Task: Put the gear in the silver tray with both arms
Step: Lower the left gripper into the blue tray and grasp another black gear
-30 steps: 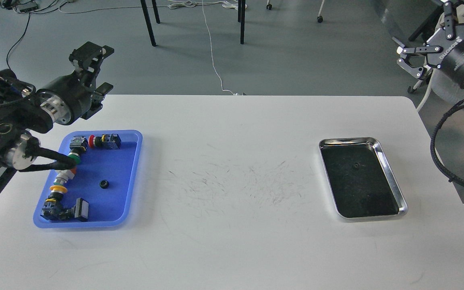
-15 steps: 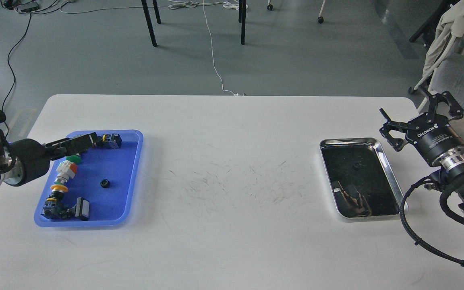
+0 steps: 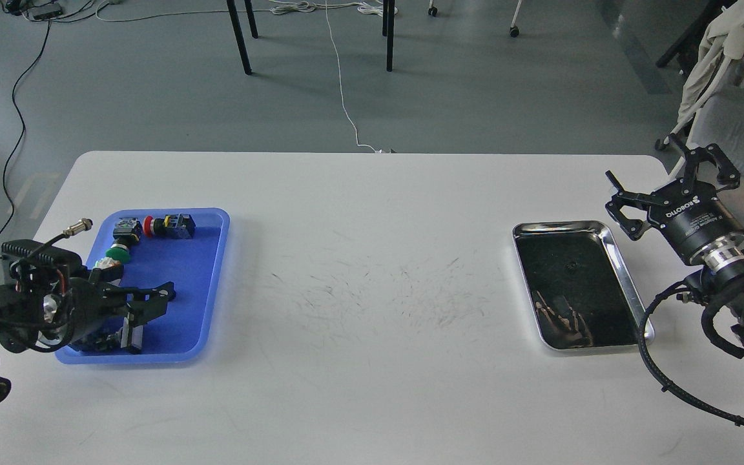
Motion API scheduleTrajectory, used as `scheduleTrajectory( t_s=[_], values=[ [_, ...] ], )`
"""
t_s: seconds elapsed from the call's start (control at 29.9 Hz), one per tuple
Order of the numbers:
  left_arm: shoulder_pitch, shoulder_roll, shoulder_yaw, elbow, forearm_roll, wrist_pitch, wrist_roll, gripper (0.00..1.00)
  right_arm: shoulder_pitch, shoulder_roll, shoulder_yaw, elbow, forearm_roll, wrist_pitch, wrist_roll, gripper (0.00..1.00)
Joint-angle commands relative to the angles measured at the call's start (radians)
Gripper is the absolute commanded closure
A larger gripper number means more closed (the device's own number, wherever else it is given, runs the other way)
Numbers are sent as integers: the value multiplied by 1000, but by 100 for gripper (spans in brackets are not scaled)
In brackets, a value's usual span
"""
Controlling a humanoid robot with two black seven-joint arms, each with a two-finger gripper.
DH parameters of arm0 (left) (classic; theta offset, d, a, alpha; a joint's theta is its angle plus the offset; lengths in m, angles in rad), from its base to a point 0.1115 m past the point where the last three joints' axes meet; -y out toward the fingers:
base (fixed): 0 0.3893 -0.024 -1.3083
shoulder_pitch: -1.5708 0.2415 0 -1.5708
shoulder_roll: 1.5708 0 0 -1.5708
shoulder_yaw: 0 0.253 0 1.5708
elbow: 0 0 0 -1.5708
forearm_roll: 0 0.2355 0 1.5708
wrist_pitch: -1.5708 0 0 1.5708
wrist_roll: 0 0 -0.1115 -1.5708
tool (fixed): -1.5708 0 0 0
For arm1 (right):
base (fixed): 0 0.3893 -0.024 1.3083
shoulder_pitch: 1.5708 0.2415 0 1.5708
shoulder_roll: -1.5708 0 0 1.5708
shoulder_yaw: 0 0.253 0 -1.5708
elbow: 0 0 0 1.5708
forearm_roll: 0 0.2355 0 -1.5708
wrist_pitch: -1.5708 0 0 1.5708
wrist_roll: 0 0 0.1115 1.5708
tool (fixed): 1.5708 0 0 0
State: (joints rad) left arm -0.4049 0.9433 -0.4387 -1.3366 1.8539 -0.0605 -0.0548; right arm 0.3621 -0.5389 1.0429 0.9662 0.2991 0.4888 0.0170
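Reaching in from the lower left of the frame, the left gripper (image 3: pixel 152 300) hangs low over the blue tray (image 3: pixel 214 284), its dark fingers spread with a gap between them and nothing held. Its tips sit about where a small black gear would lie on the blue floor, and whether they touch anything there cannot be told, since the fingers cover that spot. Along the tray's left side runs a line of push-button switches, with a red-capped switch (image 3: pixel 148 225) at the upper end beside a dark block (image 3: pixel 179 225), and a green-capped switch (image 3: pixel 117 252) just below; the lower ones are partly hidden behind the arm. Over at the right of the frame the silver tray (image 3: pixel 624 271) lies flat on the white table (image 3: pixel 359 361), well apart from the blue one, with a tiny dark gear (image 3: pixel 569 265) resting on the upper part of its mirror-like bottom. Just beside the silver tray's upper right corner, the right gripper (image 3: pixel 653 184), marked ROBOTIQ, is raised off the table with its fingers splayed wide and empty. Faint dark scuffs mark the table's middle
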Motion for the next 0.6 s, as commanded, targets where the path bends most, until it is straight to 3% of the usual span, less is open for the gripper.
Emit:
scheduleTrajectory(
  t_s=[0.0,0.23,0.57],
  values=[
    [0,-23,5,16,5,7,0,4,0,8,-3,-3,0,0,0,4],
    [0,-75,6,60,62,7,1,6,1,19,-9,-4,-1,0,0,4],
    [1,-112,8,114,70,7,-2,20,8,22,-12,-7,-3,0,0,4]
  ],
)
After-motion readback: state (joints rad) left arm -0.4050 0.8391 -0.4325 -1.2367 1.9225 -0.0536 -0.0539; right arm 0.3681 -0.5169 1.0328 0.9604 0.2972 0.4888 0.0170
